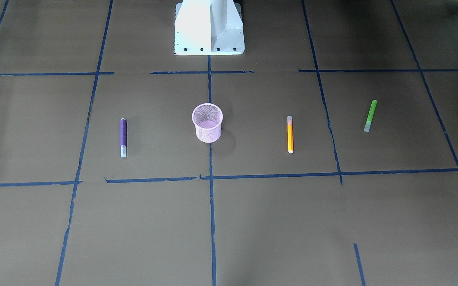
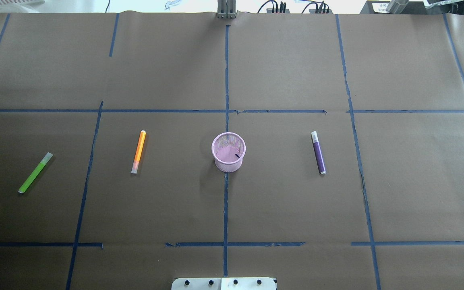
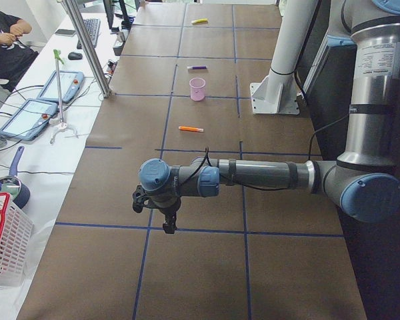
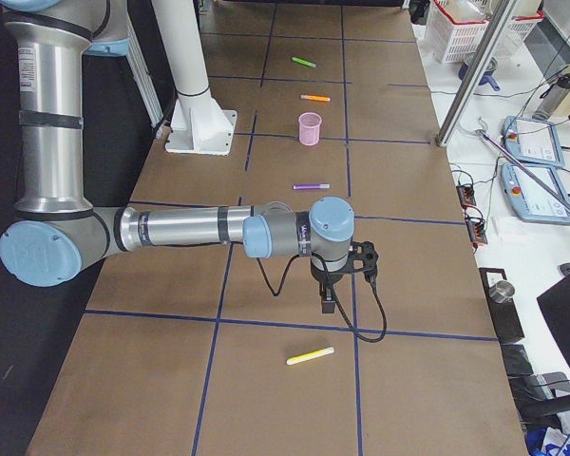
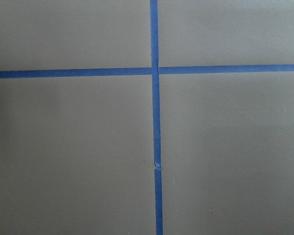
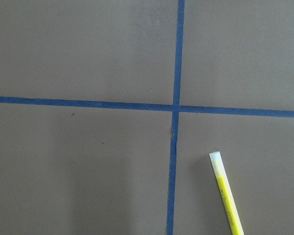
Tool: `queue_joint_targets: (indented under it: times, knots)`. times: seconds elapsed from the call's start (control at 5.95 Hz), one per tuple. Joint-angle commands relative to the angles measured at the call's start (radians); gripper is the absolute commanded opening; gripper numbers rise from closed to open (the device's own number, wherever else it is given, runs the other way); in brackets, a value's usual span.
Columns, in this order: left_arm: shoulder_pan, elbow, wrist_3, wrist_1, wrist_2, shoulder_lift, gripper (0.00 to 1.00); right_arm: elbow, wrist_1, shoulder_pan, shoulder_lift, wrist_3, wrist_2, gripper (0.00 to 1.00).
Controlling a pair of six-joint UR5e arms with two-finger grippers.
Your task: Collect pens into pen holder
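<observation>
The pink mesh pen holder stands upright at the table's middle, with no pen showing in it. A purple pen lies to its right. An orange pen lies to its left, and a green pen lies farther left. A yellow pen lies far out on the robot's right, also in the right wrist view. My right gripper hangs just short of that yellow pen. My left gripper hangs over bare paper at the other end. Whether either is open or shut I cannot tell.
Blue tape lines grid the brown paper. The white robot base stands at the near edge. Beside the table are a metal post, tablets, a white basket and a seated person.
</observation>
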Motion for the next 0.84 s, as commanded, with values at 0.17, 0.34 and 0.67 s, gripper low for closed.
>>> queue_joint_targets:
  times: [0.17, 0.34, 0.67]
  knots:
    - [0.002, -0.002, -0.002, 0.000, 0.001, -0.007, 1.00, 0.008, -0.009, 0.000, 0.001, 0.004, 0.003, 1.00]
    - [0.000, -0.002, -0.002, 0.000, 0.001, -0.005, 1.00, 0.008, -0.008, 0.000, -0.003, 0.004, 0.003, 1.00]
    - [0.000, -0.013, 0.004, -0.015, 0.005, -0.001, 1.00, 0.007, -0.001, 0.000, -0.014, 0.004, 0.001, 1.00]
